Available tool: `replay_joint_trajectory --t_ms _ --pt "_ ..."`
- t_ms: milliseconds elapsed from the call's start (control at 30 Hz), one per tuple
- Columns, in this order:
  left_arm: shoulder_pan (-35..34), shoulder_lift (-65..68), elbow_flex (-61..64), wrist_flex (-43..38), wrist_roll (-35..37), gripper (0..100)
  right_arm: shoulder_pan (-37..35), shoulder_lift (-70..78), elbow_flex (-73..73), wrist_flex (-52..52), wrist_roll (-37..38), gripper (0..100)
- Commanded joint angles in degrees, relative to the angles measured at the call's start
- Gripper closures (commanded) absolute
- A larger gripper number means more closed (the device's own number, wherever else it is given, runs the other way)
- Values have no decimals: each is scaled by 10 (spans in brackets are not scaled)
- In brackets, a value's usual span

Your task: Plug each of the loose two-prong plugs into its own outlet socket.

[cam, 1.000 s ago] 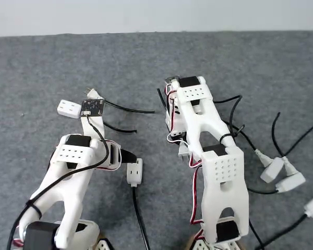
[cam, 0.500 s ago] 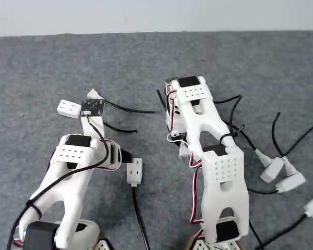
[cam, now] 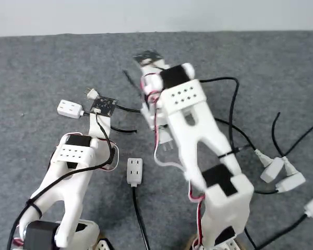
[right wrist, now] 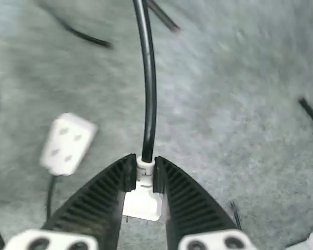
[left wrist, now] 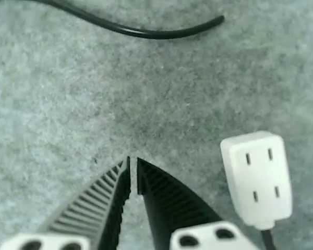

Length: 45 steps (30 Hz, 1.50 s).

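The right arm (cam: 190, 112) is leaning past the outlet socket (cam: 134, 171), jaws gripping a white plug (right wrist: 142, 200); its black cord (right wrist: 147, 78) is running straight out. The left arm (cam: 73, 156) is resting beside the socket, jaws closed on nothing. Bare carpet (cam: 41, 62) is lying open beyond the socket.

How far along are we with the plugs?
Done: nothing I can confirm; the left socket and the middle socket show empty slots. In hand: the right gripper is shut on a white plug; the left gripper is shut, empty. Left: plugging it in, then the others.
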Motion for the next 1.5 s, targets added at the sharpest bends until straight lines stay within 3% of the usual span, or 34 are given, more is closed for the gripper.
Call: replay_joint_trajectory --t_ms 0,133,400,667,800,1000,1233,1467 --pt "6 -3 4 -10 -84 988 -59 -82 -4 22 2 991" --pt "18 -9 14 -11 -144 988 -114 -126 63 15 1 991" --pt "33 -9 16 -11 -168 988 -114 -213 206 -65 4 991" --pt "31 -8 15 -11 -165 988 17 -283 221 -102 2 991" --pt "33 -4 15 -19 -140 986 22 -323 214 -87 2 991" --pt "34 -3 16 -26 -130 985 -59 -379 218 -51 1 991" --pt "34 -3 17 -26 -128 985 -133 -356 277 -92 -23 991" --pt "33 -6 19 -16 -166 987 -133 -293 324 -153 -33 991"
